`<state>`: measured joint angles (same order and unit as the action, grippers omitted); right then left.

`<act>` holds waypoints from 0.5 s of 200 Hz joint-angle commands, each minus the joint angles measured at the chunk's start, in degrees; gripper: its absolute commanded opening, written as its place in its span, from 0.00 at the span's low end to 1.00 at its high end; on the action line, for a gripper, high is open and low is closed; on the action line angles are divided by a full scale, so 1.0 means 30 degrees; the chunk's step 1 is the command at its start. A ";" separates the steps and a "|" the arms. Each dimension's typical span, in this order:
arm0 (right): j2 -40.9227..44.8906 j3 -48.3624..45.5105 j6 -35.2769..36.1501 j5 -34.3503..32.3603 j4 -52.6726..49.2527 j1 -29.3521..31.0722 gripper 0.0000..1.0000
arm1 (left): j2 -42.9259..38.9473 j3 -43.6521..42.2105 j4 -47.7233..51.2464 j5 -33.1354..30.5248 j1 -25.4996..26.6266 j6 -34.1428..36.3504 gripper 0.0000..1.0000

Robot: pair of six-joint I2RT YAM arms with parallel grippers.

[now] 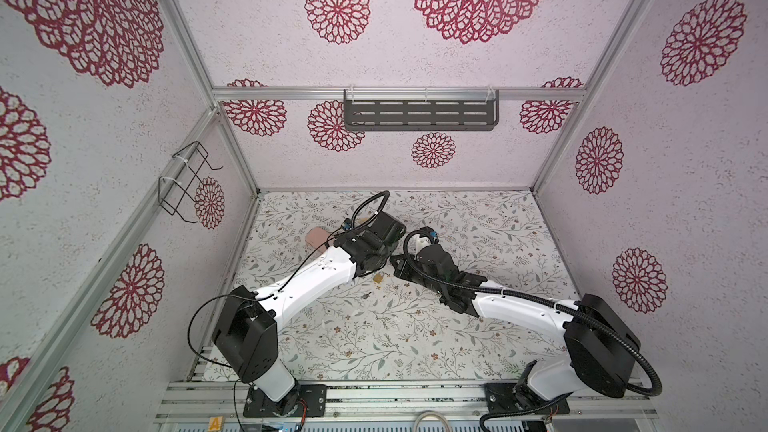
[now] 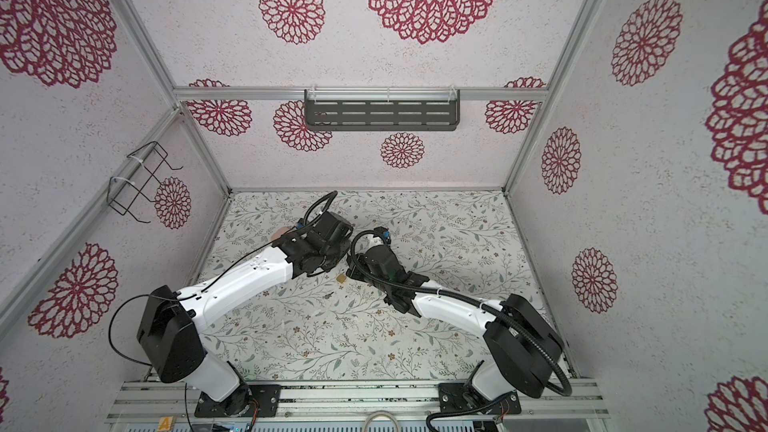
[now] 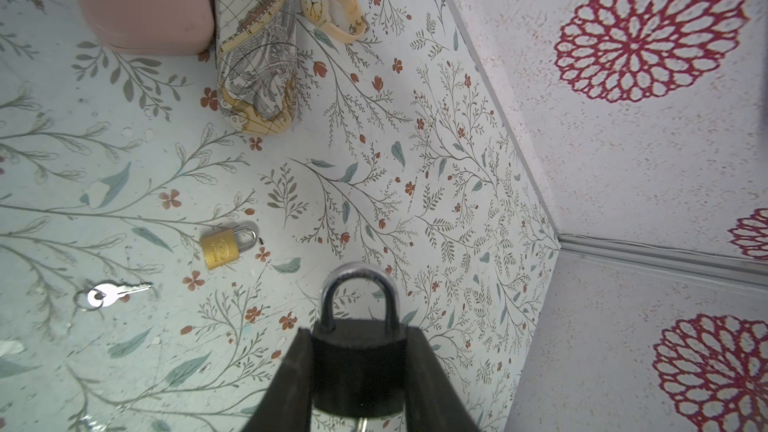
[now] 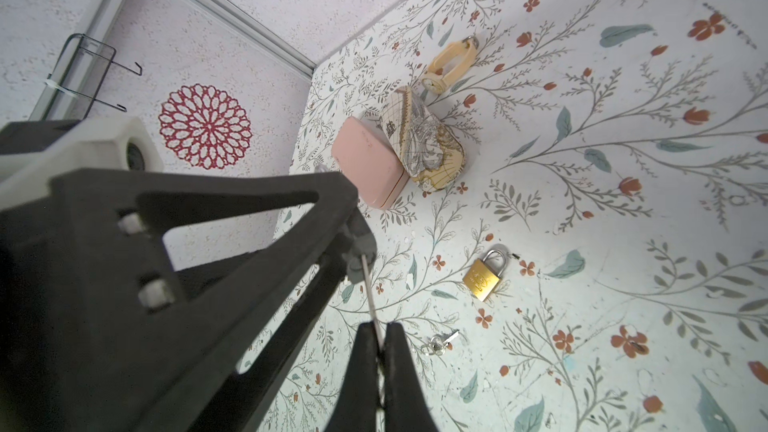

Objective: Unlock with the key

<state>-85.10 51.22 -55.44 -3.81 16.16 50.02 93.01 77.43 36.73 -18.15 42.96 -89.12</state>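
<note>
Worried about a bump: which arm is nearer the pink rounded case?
Left. In a top view the left arm overlaps the edge of the pink rounded case; the right arm lies farther right, apart from it.

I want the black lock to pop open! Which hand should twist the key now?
The right hand, probably: it is shut on the key, whose tip meets the underside of the black padlock. The left hand is busy gripping that padlock, so it can only steady it.
</note>
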 commanded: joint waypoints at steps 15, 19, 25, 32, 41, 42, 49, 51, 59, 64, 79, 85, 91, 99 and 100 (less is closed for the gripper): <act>-0.0198 0.2218 -0.1098 -0.0268 -0.0203 -0.0428 0.00 | -0.0502 0.0452 0.2834 0.2948 0.1151 0.0614 0.00; -0.0205 0.2231 -0.1069 -0.0346 -0.0429 -0.0437 0.00 | -0.0506 0.0392 0.2781 0.2993 0.1127 0.0707 0.00; -0.0184 0.2126 -0.0963 -0.0502 -0.0596 -0.0360 0.00 | -0.0499 0.0378 0.2782 0.2982 0.1127 0.0758 0.00; -0.0170 0.1874 -0.0976 -0.0658 -0.0477 -0.0311 0.00 | -0.0506 0.0385 0.2761 0.3028 0.1134 0.0788 0.00; -0.0266 0.1708 -0.1215 -0.0529 -0.0568 -0.0330 0.00 | -0.0480 0.0488 0.2684 0.3032 0.1176 0.0961 0.00; -0.0291 0.1707 -0.1241 -0.0508 -0.0590 -0.0343 0.00 | -0.0464 0.0523 0.2705 0.3003 0.1163 0.0979 0.00; -0.0412 0.1762 -0.1279 -0.0416 -0.0694 -0.0314 0.00 | -0.0369 0.0729 0.3018 0.2973 0.1202 0.1047 0.00; -0.0442 0.1778 -0.1291 -0.0396 -0.0757 -0.0301 0.00 | -0.0340 0.0784 0.3086 0.2974 0.1184 0.1089 0.00; -0.0490 0.1779 -0.1575 -0.0291 -0.0858 -0.0299 0.00 | -0.0258 0.0947 0.3278 0.2956 0.1190 0.1275 0.00; -0.0441 0.1632 -0.1719 -0.0247 -0.0599 -0.0297 0.00 | -0.0192 0.1036 0.3404 0.2905 0.1235 0.1345 0.00; -0.0287 0.1151 -0.1959 0.0092 0.1015 -0.0347 0.00 | -0.0125 0.0901 0.2960 0.3446 0.1295 0.1406 0.00; -0.0345 0.1203 -0.2026 0.0349 0.1339 -0.0451 0.00 | -0.0103 0.0848 0.2737 0.3583 0.1340 0.1435 0.00; -0.0370 0.1303 -0.2169 0.0707 0.1614 -0.0519 0.00 | -0.0054 0.0907 0.2760 0.3599 0.1382 0.1528 0.00; -0.0402 0.1354 -0.2579 0.1156 0.2044 -0.0658 0.00 | 0.0042 0.1140 0.3166 0.3552 0.1509 0.1798 0.00; -0.0402 0.1354 -0.2626 0.1214 0.2122 -0.0667 0.00 | 0.0061 0.1171 0.3239 0.3542 0.1519 0.1822 0.00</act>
<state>-85.41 53.76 -59.79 0.64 10.83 50.24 93.03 78.78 42.37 -17.72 42.98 -85.78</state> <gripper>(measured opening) 0.054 0.335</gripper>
